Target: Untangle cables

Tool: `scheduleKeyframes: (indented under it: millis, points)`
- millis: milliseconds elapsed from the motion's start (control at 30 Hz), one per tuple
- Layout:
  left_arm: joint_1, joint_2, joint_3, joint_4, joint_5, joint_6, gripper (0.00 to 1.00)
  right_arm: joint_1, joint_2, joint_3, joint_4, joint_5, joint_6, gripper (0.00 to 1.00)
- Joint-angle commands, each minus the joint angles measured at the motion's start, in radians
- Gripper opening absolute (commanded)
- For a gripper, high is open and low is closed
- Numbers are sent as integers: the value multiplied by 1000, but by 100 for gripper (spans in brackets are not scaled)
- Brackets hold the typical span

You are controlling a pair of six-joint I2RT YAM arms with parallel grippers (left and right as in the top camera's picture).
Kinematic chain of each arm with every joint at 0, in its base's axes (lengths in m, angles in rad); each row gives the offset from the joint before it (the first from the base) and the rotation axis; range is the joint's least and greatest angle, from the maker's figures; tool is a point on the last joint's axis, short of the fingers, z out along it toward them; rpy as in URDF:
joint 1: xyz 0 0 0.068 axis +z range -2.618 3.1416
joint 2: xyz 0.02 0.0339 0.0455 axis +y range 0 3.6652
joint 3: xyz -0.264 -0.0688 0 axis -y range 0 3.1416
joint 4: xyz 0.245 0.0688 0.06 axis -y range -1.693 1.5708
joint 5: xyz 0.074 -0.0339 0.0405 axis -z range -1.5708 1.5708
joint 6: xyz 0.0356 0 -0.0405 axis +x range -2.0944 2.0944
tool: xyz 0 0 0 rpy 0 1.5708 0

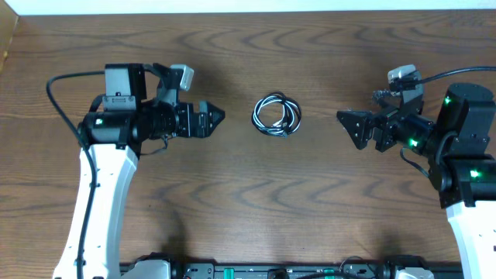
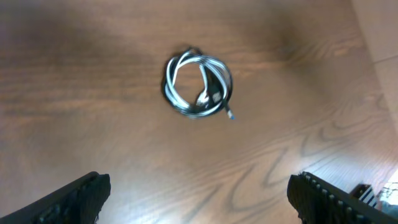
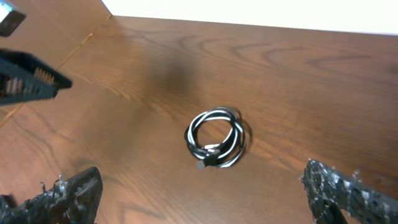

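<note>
the two thin flexible cables, one black and one white [image 1: 277, 115], lie wound together in one small round coil [image 2: 198, 86] on the brown wood-grain table [image 1: 248, 209], about midway between the two arms and touched by neither. the black-fingered left claw [image 1: 214, 117] points at the coil from its side, jaws spread wide with nothing between them. the black right claw [image 1: 346, 122] faces it from the other side, likewise wide and empty. both stand well apart from the coil. in the left wrist view the white and black strands run side by side round the loop, with small plug ends near its edge; which strand crosses over which is too fine to tell

the task looks not yet begun. the risks, as i judge them: the strands lie so close that a claw closing on the coil would likely pinch both colours at once, and a pull would then drag or tighten the bundle instead of parting it. the cords are thin and lie flat, so fingers coming down slightly off could scrape the table or shut on nothing. the light coil could slide when nudged, and a plug end may snag in a loop
</note>
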Motion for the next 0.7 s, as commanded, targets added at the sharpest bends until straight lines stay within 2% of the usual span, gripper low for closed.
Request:
scheduleKeyframes:
  millis: [0,200,367,500,533,667]
  points:
    - [-24,50,21,58,42,-41,96,3,14,26,2,-33,27,99]
    - [-177,159,50,129,-204,-144,96,3,41,26,2,-28,27,96]
    - [-303,288,175,101,-352,-197,95,3,59,26,2,-6,27,84]
    - [-354,397,279,82,-463,-257,85,3,71,26,1,-6,27,75]
    - [-363,430,303,84,-501,-285,78,3,75,26,-2,-6,31,72]
    - [-370,517,322,122,-578,-355,70,4,84,24,-21,-2,61,68]
